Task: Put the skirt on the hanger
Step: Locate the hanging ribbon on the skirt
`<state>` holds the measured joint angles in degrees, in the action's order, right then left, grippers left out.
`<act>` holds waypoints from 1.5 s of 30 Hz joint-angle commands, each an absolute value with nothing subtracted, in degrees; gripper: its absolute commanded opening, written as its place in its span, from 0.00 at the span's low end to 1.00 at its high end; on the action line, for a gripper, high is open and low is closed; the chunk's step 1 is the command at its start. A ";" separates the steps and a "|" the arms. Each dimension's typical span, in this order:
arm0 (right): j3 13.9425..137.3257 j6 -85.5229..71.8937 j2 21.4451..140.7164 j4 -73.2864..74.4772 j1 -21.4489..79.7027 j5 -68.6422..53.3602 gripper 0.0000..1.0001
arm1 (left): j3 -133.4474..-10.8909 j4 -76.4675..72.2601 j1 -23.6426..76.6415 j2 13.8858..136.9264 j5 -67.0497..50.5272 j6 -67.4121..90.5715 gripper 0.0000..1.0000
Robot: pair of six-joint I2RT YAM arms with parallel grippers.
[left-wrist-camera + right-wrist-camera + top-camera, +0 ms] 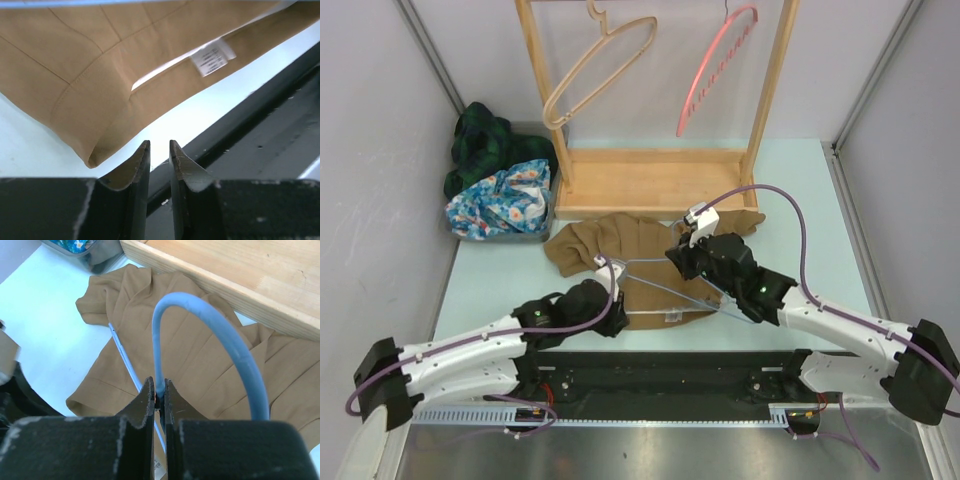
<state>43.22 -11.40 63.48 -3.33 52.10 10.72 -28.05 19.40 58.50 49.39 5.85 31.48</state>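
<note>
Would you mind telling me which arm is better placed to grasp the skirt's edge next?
Left: the left claw is empty beside the skirt; the right claw grips the hanger.

Three hangers [554,117] [695,88] [186,301], one skirt [640,240]

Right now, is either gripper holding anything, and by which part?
The right gripper pinches the blue hanger by its hook. The left gripper holds nothing, jaws slightly apart near the brown skirt.

The skirt [620,240] was plain tan; the hanger [159,345] pale blue. The rack [660,185] was light wood. The plaid garment [480,135] was dark green; the printed garment [505,205] blue with multicoloured motifs.
</note>
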 commanded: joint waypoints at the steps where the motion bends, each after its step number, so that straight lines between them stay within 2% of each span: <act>1: 45.35 -12.04 61.52 -3.51 52.30 11.08 0.00 | -27.60 13.89 61.34 52.98 14.48 32.35 0.26; 7: 44.74 -13.09 61.08 -4.04 52.38 11.07 0.00 | -26.11 9.50 63.11 56.07 19.78 29.71 0.33; 15: 45.70 -13.01 60.91 -3.69 51.77 10.55 0.00 | -25.66 7.91 63.19 62.92 21.26 31.02 0.31; 19: 45.70 -13.27 60.65 -3.52 51.50 10.37 0.00 | -25.31 6.25 63.19 64.24 25.13 31.73 0.38; 22: 45.44 -13.45 60.56 -3.34 51.33 10.28 0.00 | -24.87 3.53 63.19 65.73 25.84 31.29 0.39; 28: 45.44 -13.71 60.12 -2.99 51.42 10.55 0.00 | -25.66 0.89 63.19 72.06 24.79 31.11 0.36; 35: 45.26 -14.24 59.85 -2.64 51.33 11.07 0.00 | -25.75 0.88 63.19 72.69 27.15 31.47 0.33; 40: 45.26 -14.15 60.03 -2.46 51.50 10.90 0.00 | -26.89 0.97 63.11 73.47 28.04 31.20 0.25; 44: 45.44 -14.15 60.12 -2.37 51.33 10.72 0.00 | -27.25 0.97 63.11 74.36 28.91 31.46 0.26; 45: 45.53 -14.15 60.12 -2.37 51.42 10.72 0.00 | -27.25 0.62 63.19 74.18 29.09 31.46 0.30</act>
<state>43.22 -13.50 61.49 -1.50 51.51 10.09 -25.65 1.87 62.89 73.71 26.68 31.03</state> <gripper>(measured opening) 0.058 0.254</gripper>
